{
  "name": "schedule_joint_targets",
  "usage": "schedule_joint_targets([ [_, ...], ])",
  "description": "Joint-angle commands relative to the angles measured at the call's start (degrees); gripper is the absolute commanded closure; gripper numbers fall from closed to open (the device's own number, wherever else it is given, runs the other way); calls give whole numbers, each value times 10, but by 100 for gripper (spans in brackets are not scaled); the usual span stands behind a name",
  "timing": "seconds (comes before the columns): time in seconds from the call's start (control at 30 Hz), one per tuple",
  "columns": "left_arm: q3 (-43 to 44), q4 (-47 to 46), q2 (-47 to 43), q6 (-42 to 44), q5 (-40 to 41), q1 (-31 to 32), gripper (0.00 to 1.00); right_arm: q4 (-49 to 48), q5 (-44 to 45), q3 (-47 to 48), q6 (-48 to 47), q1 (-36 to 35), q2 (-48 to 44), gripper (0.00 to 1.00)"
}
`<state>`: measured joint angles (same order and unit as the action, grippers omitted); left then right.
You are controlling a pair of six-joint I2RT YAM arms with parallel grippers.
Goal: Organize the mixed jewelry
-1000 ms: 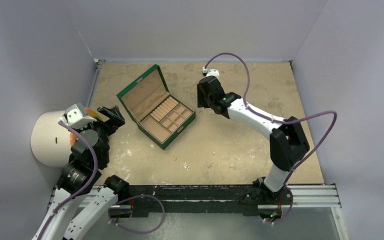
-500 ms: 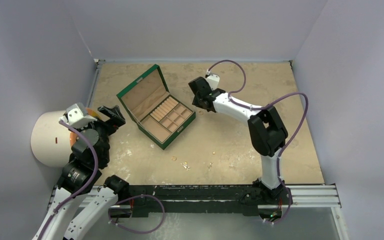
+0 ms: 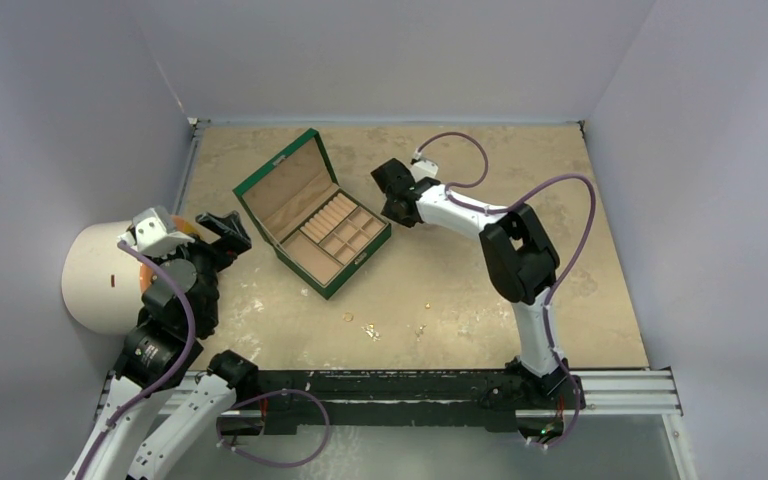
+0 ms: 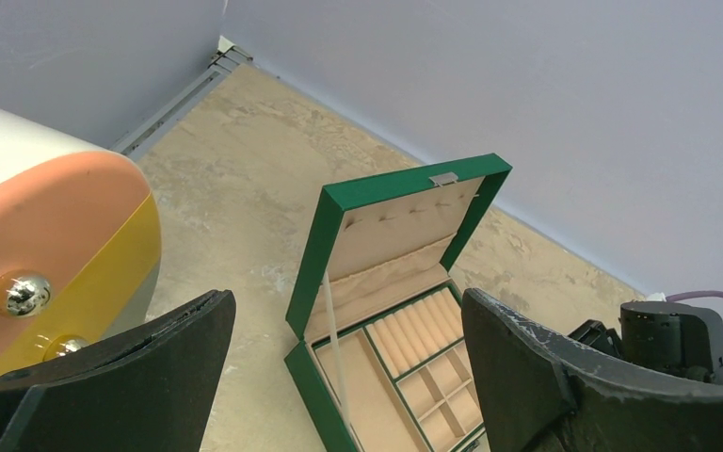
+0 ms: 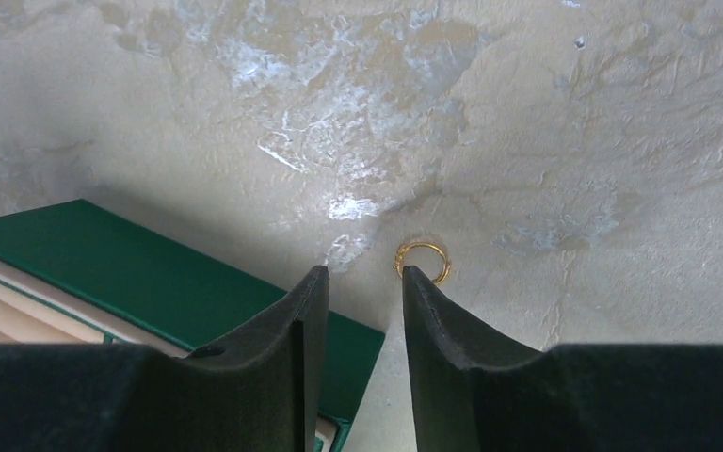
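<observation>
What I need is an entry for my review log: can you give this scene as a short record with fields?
box: green box on the table, lid open; tan divided compartments look empty
jewelry: loose pieces scattered on the table between the box and the front edge
ring: gold ring lying on the table by the box's corner
left: left tool open wide, empty, at the table's left side
right: right tool open with a narrow gap, empty; ring shows just past one fingertip, not between the jaws

walls [image 3: 390,50]: plain pale lavender, three sides | table [image 3: 560,180]: mottled tan, white scuffs | light: soft, even
</observation>
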<state>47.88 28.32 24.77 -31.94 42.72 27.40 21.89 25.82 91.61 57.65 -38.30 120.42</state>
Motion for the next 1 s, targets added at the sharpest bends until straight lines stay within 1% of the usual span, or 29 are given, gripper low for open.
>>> schedule_joint_targets([
  [0.0, -1, -24, -4, 5, -6, -3, 10, 14, -3, 23, 33, 6, 2, 63],
  [0.6, -1, -23, 2, 5, -6, -3, 10, 20, -16, 16, 48, 16, 21, 67],
  [0.83, -1, -24, 3, 5, -7, -3, 10, 23, -20, 15, 49, 18, 29, 71],
  [0.97, 0, -24, 4, 5, -6, -3, 10, 24, -23, 11, 49, 19, 32, 76],
])
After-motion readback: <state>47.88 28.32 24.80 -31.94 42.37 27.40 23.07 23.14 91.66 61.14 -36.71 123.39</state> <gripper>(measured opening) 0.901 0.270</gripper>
